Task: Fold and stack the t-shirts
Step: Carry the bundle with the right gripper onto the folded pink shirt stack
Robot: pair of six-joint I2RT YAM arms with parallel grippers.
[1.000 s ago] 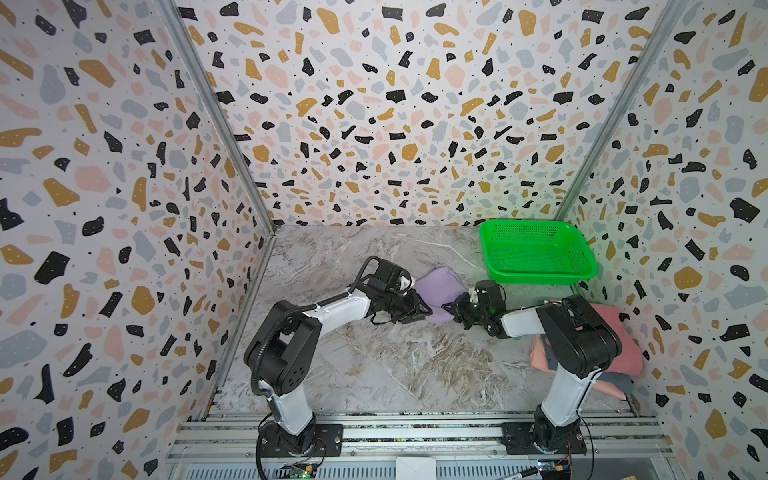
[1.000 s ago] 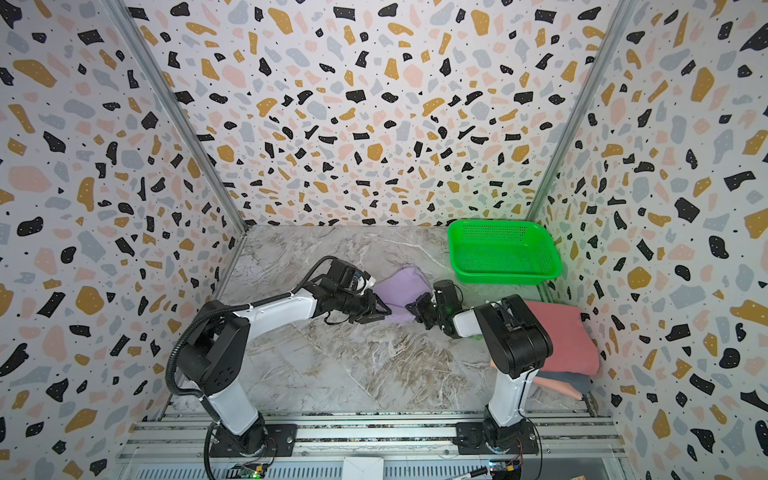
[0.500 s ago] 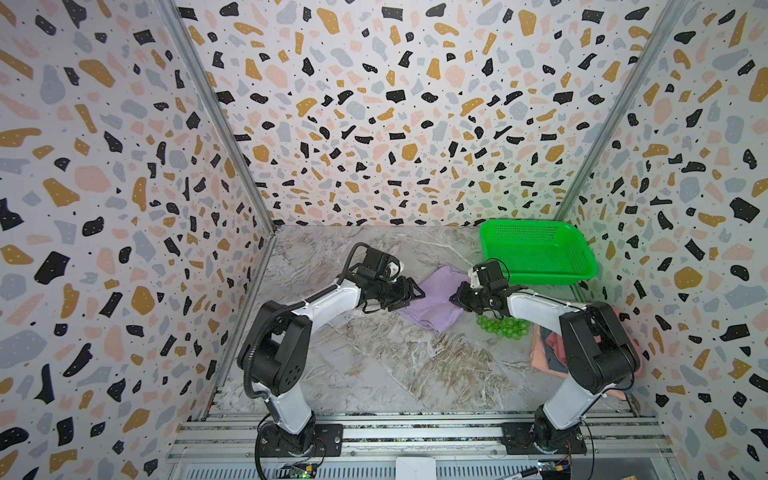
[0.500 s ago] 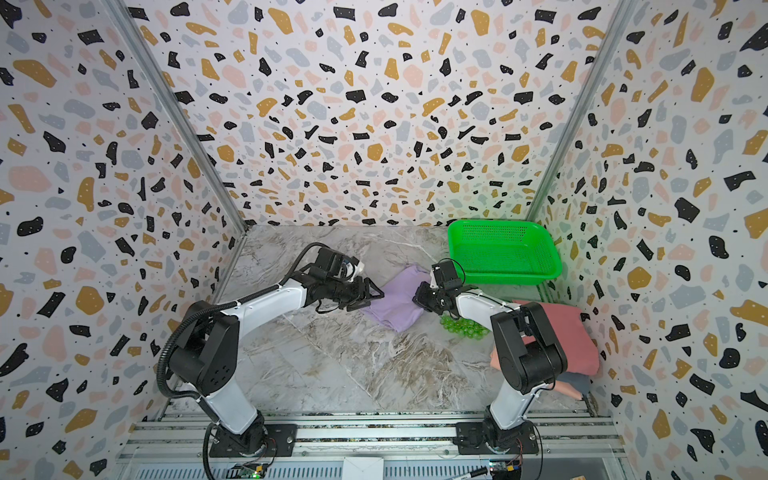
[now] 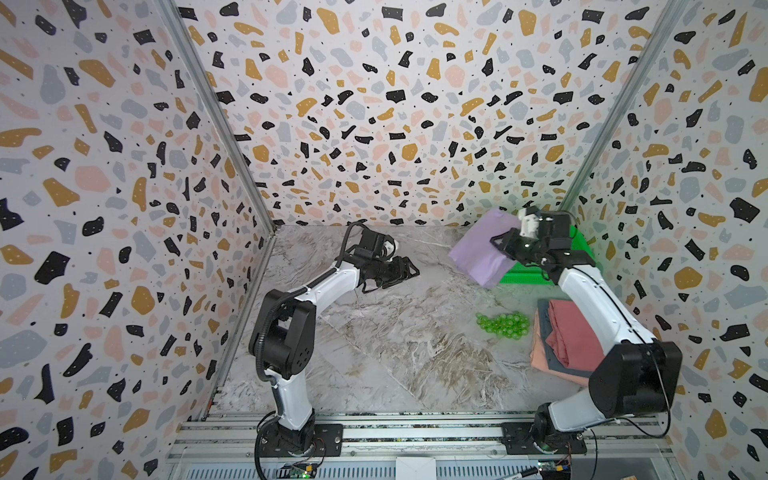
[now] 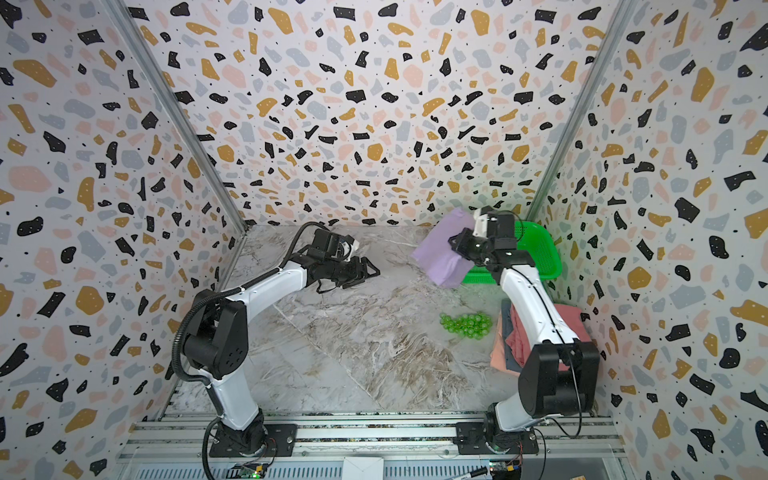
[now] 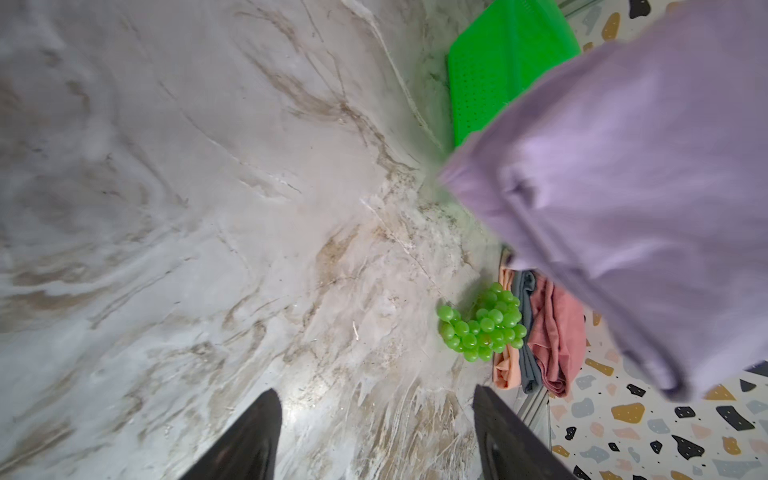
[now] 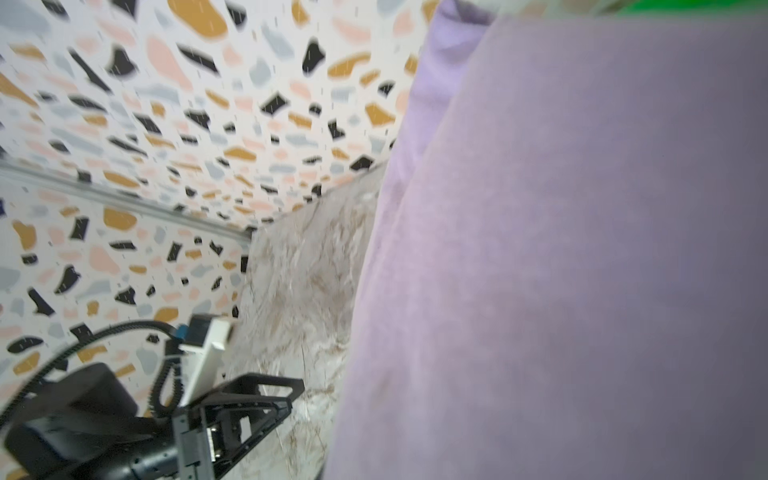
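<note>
One lavender t-shirt (image 5: pixel 478 253) hangs aloft, folded into a thick rectangle.

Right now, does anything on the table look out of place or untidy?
Yes. A cluster of green balls lies on the table right beside the folded stack; it is no clothing. The stack's layers also sit unevenly, edges not aligned.

A green mesh basket (image 6: pixel 538 253) occupies the far right corner of the marble tabletop (image 5: pixel 395 353), a cluster of small translucent green balls (image 5: pixel 503 325) lies nearer the front, apart from it, and terrazzo-patterned walls (image 5: pixel 374 104) enclose three sides.
</note>
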